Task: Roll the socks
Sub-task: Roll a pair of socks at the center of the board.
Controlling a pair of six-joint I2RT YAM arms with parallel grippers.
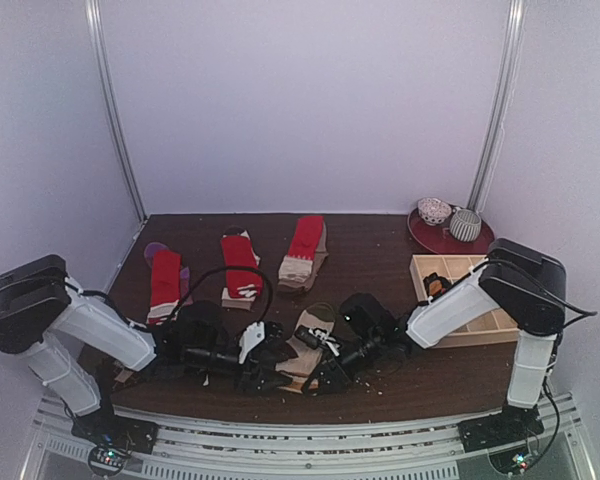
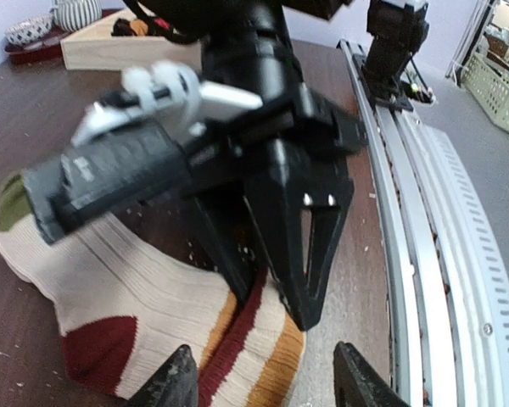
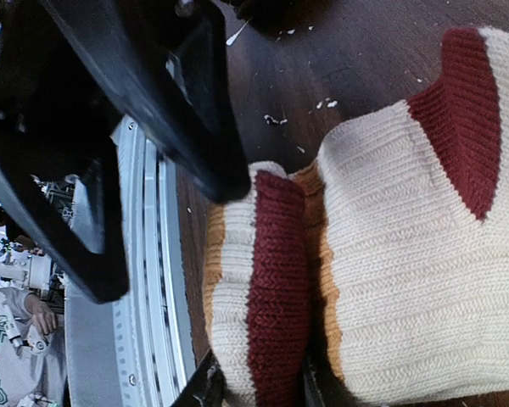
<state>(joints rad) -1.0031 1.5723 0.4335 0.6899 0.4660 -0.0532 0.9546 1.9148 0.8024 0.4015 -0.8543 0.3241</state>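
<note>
A beige sock (image 1: 313,338) with red, brown and green bands lies flat near the table's front edge, its banded cuff (image 3: 267,280) folded over into a short roll. My right gripper (image 3: 263,390) is shut on that rolled cuff, a finger on each side. My left gripper (image 2: 267,383) hovers over the same cuff (image 2: 259,339) with its fingers partly open and nothing gripped. Both grippers meet at the sock's near end, the left gripper (image 1: 268,368) beside the right gripper (image 1: 322,368). Three red socks with beige cuffs lie further back: (image 1: 165,283), (image 1: 240,262), (image 1: 303,250).
A pale wooden compartment tray (image 1: 468,325) sits at the right with a dark item in one cell. Behind it a red plate (image 1: 427,238) carries two small bowls. The metal rail (image 2: 407,212) runs along the table's near edge, close to the cuff.
</note>
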